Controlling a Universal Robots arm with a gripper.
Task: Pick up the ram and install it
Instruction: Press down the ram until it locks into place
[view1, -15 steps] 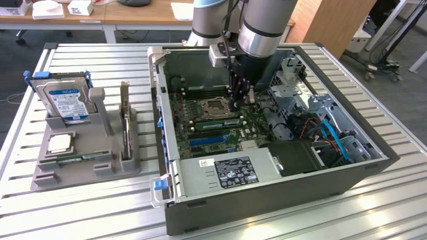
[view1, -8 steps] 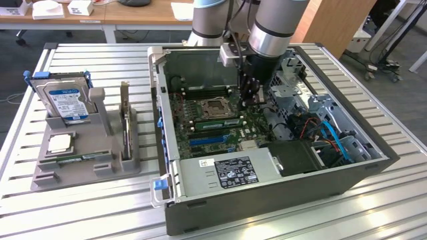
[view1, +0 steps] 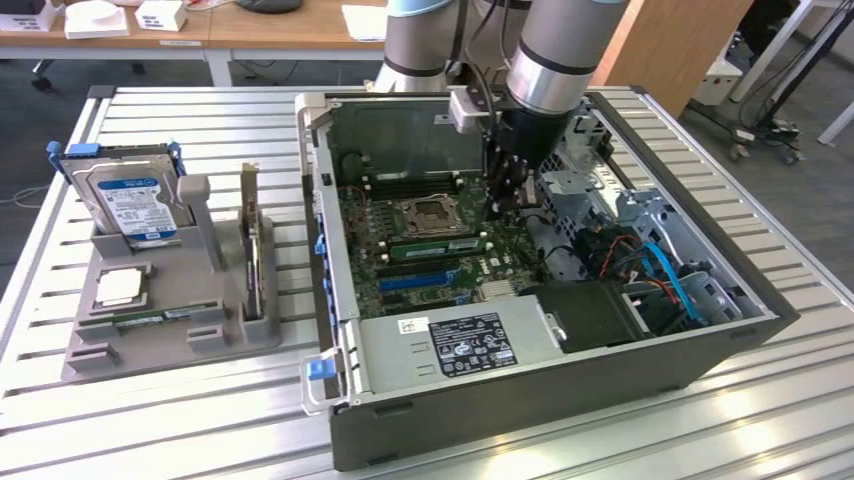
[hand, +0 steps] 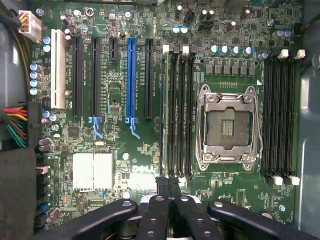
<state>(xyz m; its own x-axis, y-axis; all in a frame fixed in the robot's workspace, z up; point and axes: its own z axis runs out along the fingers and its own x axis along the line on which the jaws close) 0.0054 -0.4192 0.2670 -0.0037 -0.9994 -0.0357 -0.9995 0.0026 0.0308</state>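
On a slatted metal table (view1: 160, 420), the open PC case (view1: 534, 400) is lying on its side so its motherboard (hand: 120, 150) faces up. The gripper (hand: 167, 187) is hanging center-frame, pinched shut over the slots (hand: 177, 115), where the ram (view1: 434, 246) is sitting edge-on.

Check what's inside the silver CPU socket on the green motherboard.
Silver CPU socket: bare contact grid, no processor seated. The green motherboard strip beneath the shut black gripper is covered.

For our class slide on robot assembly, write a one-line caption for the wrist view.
Shut gripper poised over the motherboard, beside the empty CPU socket.
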